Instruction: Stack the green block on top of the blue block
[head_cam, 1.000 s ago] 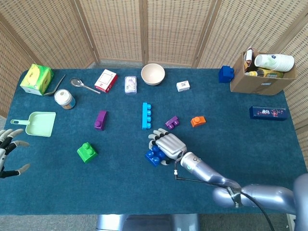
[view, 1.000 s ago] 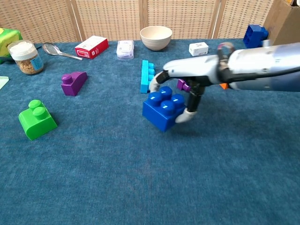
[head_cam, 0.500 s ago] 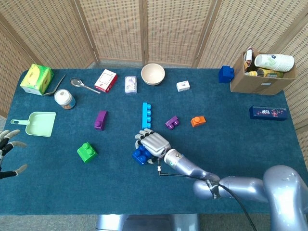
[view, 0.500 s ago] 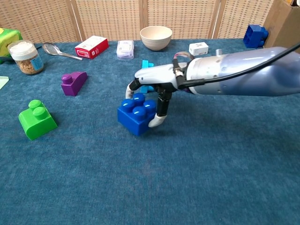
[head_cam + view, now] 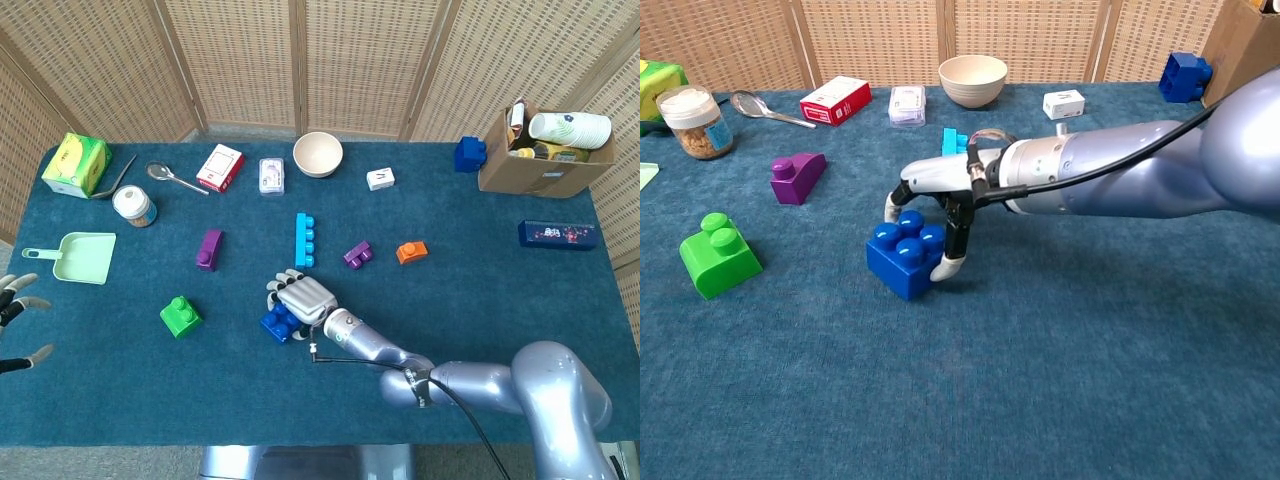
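Blue block (image 5: 904, 258) gripped by right hand (image 5: 932, 196), fingers curled.

- The cloth-covered desk (image 5: 500, 290) is deep teal-blue.
- The studded plastic blue block (image 5: 904, 258) is bright royal blue.
- The two-stud green block (image 5: 718, 256) is lime green.
- The robot's right hand (image 5: 930, 200) is silver-white with black between its parts.
- The long narrow brick (image 5: 304, 240) is light sky blue.
- The small sloped brick (image 5: 797, 177) is purple; the tiny brick (image 5: 411, 252) is orange.
- The round bowl (image 5: 318, 153) at the far edge is cream.
- The flat dustpan (image 5: 82, 257) near the left edge is pale mint green.
- The woven screen (image 5: 350, 60) behind is tan.
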You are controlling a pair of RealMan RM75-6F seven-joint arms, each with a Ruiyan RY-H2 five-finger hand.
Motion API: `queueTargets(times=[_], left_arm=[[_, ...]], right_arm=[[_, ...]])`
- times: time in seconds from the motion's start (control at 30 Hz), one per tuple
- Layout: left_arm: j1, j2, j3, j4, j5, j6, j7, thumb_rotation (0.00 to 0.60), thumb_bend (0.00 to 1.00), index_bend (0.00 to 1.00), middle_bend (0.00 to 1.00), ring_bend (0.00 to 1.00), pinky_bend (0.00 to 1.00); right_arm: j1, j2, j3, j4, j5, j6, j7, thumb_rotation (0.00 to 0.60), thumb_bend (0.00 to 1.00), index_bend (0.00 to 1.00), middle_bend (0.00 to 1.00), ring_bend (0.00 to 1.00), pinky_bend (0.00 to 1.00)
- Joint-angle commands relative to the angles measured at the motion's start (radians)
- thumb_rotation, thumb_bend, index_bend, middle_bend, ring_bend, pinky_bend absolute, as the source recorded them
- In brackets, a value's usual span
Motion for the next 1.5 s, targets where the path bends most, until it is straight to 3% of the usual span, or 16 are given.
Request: queueTargets(times=[0.03,0.27,0.53,0.77,1.1,1.5], left_arm=[[0.000,-0.003,0.000,0.004,0.002,0.000,-0.002,0.600,0.26,0.34,0.13,0.06,0.00],[0.001,-0.003,-0.002,0.010,0.010,0.008,-0.008,0.600,0.26,0.34,0.12,0.06,0.00],[-0.007,0.002,0.000,0.002,0.028,0.007,-0.003,0.600,0.26,0.34,0.12,0.06,0.00],[-0.022,0.011,-0.002,-0.011,0.047,0.002,0.014,0.600,0.26,0.34,0.12,0.05,0.00],[-0.089,0.003,0.013,-0.023,0.099,-0.086,0.004,0.600,0.26,0.30,0.10,0.02,0.00],[-0.184,-0.047,-0.004,-0.012,0.110,-0.189,0.132,0.600,0.26,0.24,0.07,0.00,0.00]], right_arm=[[0.009,-0.014,-0.007,0.016,-0.002,0.003,-0.002,0.599,0.23,0.31,0.14,0.00,0.00],[0.009,0.006,-0.016,-0.005,0.004,0.024,-0.005,0.592,0.23,0.19,0.13,0.00,0.00],[0.004,0.059,-0.024,-0.066,0.019,0.055,-0.018,0.571,0.23,0.15,0.13,0.00,0.00],[-0.039,0.194,-0.041,-0.213,0.026,0.134,-0.036,0.566,0.23,0.15,0.13,0.00,0.00],[-0.206,0.479,-0.070,-0.488,-0.046,0.317,0.015,0.566,0.24,0.16,0.13,0.00,0.00],[-0.411,0.674,-0.126,-0.590,-0.193,0.505,0.068,0.567,0.24,0.16,0.13,0.00,0.00]])
